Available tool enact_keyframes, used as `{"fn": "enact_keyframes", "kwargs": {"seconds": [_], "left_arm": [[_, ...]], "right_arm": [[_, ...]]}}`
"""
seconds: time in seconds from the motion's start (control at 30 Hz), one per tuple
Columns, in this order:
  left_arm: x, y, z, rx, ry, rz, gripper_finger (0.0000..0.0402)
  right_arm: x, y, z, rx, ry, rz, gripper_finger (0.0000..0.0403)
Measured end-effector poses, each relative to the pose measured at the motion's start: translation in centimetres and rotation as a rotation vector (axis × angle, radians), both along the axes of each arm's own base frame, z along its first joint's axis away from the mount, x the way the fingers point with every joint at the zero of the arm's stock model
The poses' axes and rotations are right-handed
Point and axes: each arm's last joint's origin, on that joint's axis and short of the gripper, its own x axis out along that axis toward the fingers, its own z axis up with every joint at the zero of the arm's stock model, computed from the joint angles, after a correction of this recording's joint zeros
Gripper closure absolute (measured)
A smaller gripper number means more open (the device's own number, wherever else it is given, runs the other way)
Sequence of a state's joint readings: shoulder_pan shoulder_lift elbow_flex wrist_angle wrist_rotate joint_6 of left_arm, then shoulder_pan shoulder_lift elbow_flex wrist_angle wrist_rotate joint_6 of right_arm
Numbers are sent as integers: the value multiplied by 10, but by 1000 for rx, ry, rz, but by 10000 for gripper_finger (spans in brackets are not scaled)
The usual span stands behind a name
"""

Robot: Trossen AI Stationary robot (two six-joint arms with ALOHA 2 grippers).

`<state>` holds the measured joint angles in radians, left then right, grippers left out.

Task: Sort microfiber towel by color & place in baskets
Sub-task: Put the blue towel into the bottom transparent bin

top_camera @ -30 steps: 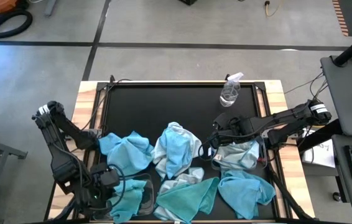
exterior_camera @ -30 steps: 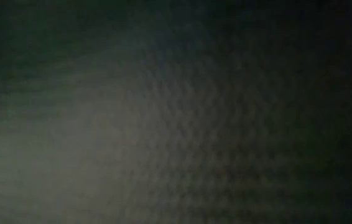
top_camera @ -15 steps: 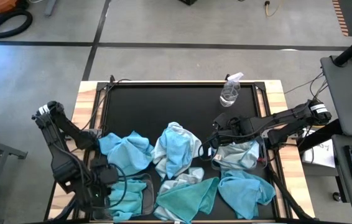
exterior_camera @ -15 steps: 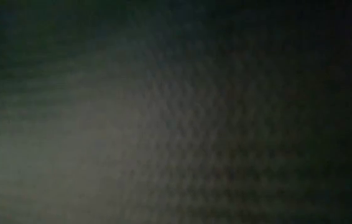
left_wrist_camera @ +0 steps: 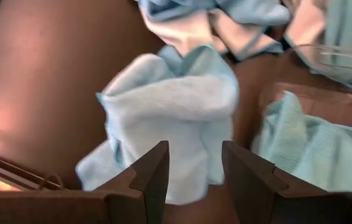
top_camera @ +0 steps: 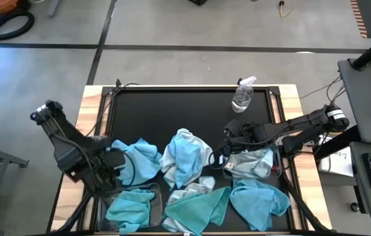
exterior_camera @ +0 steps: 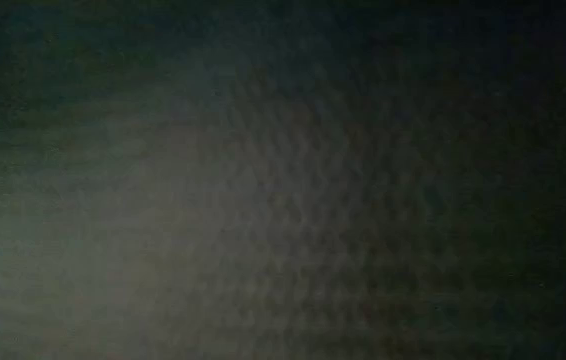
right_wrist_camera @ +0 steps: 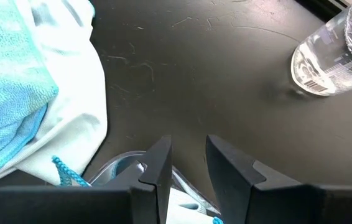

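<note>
Hovering my left gripper (left_wrist_camera: 193,171), fingers spread, empty, over crumpled sky-blue microfiber towel (left_wrist_camera: 176,106) near table's left edge; teal towel (top_camera: 128,208) in clear plastic basket (top_camera: 154,211). Right gripper (right_wrist_camera: 187,163) parted slightly, empty.

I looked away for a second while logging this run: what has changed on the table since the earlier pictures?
The left gripper has pulled up and back from the left basket, leaving a teal towel lying in it, and now hangs over the blue towel with fingers open and empty. The right gripper, the other towels and the spray bottle stayed put.
</note>
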<state>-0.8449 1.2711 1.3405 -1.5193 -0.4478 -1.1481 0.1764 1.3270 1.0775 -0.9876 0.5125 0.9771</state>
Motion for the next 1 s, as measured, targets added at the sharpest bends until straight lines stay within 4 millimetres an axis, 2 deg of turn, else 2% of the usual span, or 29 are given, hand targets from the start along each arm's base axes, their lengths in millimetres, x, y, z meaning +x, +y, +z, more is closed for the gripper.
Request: {"fn": "enact_keyframes", "kwargs": {"seconds": [0.13,0.43,0.63,1.0], "left_arm": [[-5,20,-8,1,-9,51,269],[-18,52,-47,-72,-30,159,269],[-23,58,-67,-104,-38,173,269],[-19,56,-103,-145,-79,172,269]], "right_arm": [[0,0,0,0,-1,0,310],[0,0,0,-2,1,6,310],[0,0,0,-2,1,6,310],[0,0,0,-3,2,9,310]]}}
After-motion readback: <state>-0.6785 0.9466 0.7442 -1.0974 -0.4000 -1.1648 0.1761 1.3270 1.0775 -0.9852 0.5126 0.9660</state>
